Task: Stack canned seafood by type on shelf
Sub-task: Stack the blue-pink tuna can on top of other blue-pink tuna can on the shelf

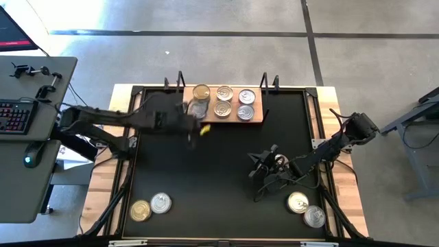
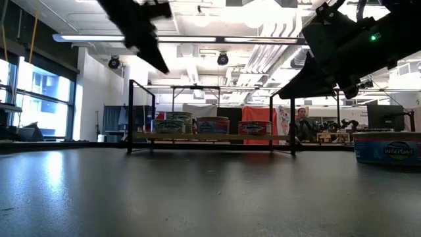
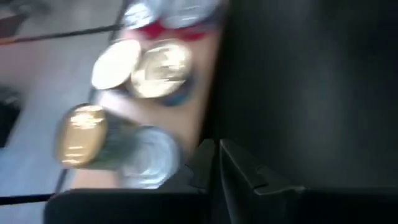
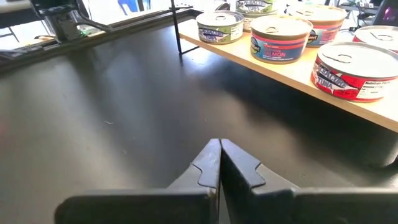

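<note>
The light-brown wooden shelf (image 1: 221, 118) stands at the table's far edge and holds several round tins (image 1: 223, 108) on its board. Some stand one on another at its left end (image 1: 200, 92). The shelf also shows in the right wrist view (image 4: 292, 70), where a red-labelled tin (image 4: 352, 70) stands on it. Two tins (image 1: 151, 206) stand near the table's front left corner and two (image 1: 306, 208) near its front right. My left gripper (image 1: 196, 130) is shut and empty, just before the shelf's left end. My right gripper (image 4: 219, 163) is shut and empty over the table's middle right (image 1: 256, 170).
The shelf's thin black uprights (image 2: 129, 116) rise at its ends. A tin (image 2: 387, 147) shows close at the right of the low view. A desk with a keyboard (image 1: 15, 116) stands left of the table. Bare black tabletop (image 1: 206, 171) lies between the grippers.
</note>
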Controlling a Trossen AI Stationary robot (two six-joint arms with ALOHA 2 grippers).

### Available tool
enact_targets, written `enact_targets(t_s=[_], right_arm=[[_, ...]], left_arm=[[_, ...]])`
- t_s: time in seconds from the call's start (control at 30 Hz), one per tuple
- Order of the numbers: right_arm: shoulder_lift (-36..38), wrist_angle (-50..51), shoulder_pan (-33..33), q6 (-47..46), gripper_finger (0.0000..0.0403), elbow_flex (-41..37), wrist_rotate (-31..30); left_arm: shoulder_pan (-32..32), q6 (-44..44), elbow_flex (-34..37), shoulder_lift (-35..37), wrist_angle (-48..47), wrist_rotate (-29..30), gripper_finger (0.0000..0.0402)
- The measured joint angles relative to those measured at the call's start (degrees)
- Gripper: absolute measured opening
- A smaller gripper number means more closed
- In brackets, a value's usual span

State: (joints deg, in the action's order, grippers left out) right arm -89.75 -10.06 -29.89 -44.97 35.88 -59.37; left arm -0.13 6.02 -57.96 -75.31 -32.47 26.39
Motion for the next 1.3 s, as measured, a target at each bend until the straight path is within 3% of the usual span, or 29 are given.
enact_targets(t_s=[0.3, 0.57, 0.8, 0.93, 1.1, 1.3], right_arm=[[0.0, -0.16, 0.0, 0.04, 0.0, 0.0, -0.5], [0.0, -0.97, 0.0, 0.06, 0.0, 0.0, -0.38], [0.0, -0.1, 0.02, 0.46, 0.0, 0.0, -0.36], [0.0, -0.17, 0.84, 1.09, 0.0, 0.0, -0.65], [0.0, -0.54, 2.49, 3.71, 0.0, 0.0, 0.81], [0.0, -1.18, 2.97, 5.39, 0.0, 0.0, 2.87]], left_arm=[[-26.71, -20.69, 1.88, 2.36, -10.24, -0.39, 0.0002], [-41.36, -43.05, 1.93, 1.38, -15.15, 3.43, 0.0001], [-46.61, -60.37, 1.9, -0.86, -21.35, 12.23, 0.0001], [-46.76, -67.25, 1.93, -2.06, -24.84, 12.72, 0.0009], [-46.75, -69.39, 1.93, -3.62, -24.68, 14.08, 0.0046], [-46.74, -66.93, 1.93, -7.2, -22.76, 20.95, 0.0086]])
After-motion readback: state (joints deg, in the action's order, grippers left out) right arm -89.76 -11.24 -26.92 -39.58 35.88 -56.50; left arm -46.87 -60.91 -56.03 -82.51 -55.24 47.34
